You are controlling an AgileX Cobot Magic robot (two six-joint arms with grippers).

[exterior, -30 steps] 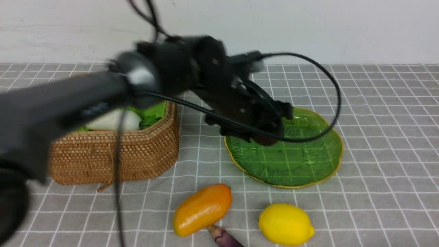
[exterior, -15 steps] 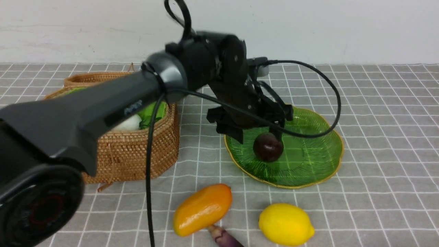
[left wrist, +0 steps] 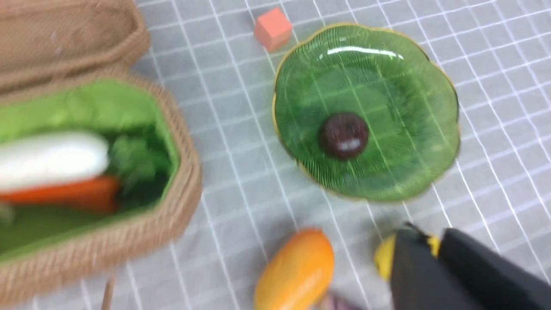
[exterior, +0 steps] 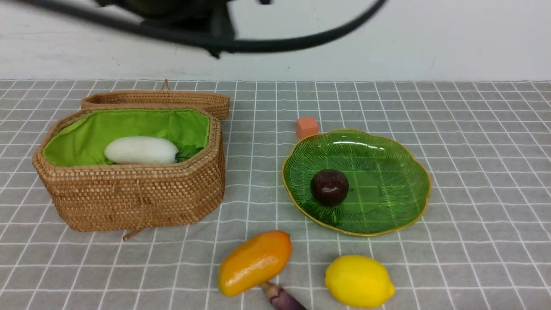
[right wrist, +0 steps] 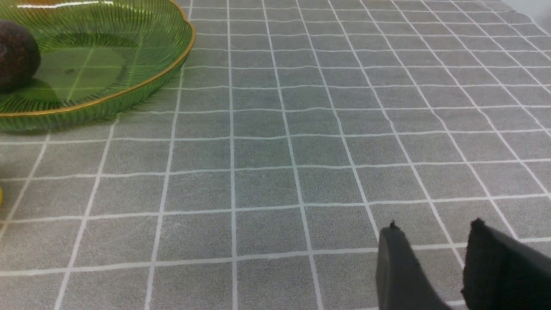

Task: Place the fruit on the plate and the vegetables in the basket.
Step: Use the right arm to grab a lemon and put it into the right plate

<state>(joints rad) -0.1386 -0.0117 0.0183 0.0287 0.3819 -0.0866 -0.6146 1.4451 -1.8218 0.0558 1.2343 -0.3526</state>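
Note:
The maroon ball (exterior: 329, 187) lies on the green plate (exterior: 387, 146). The mango (exterior: 254, 262), the lemon (exterior: 358, 280) and the purple eggplant tip (exterior: 282, 299) lie on the cloth near the front edge. The white radish (exterior: 141, 150) lies in the wicker basket (exterior: 142, 198); the left wrist view shows an orange-red piece (left wrist: 64, 193) beside it. My left gripper (left wrist: 427, 230) hangs high, well left of the lemon (left wrist: 383, 258), jaws slightly apart and empty. My right gripper (right wrist: 434, 224) is open and empty, low over bare cloth to the right of the plate (right wrist: 129, 64).
A small orange cube (exterior: 307, 127) sits just behind the plate. The basket's lid (exterior: 155, 100) lies open behind the basket. The blurred left arm and its cable (exterior: 224, 41) cross the top of the front view.
My left gripper has let go of the maroon ball on the plate. The arm has lifted up to the top of the front view. The ball has settled slightly left.

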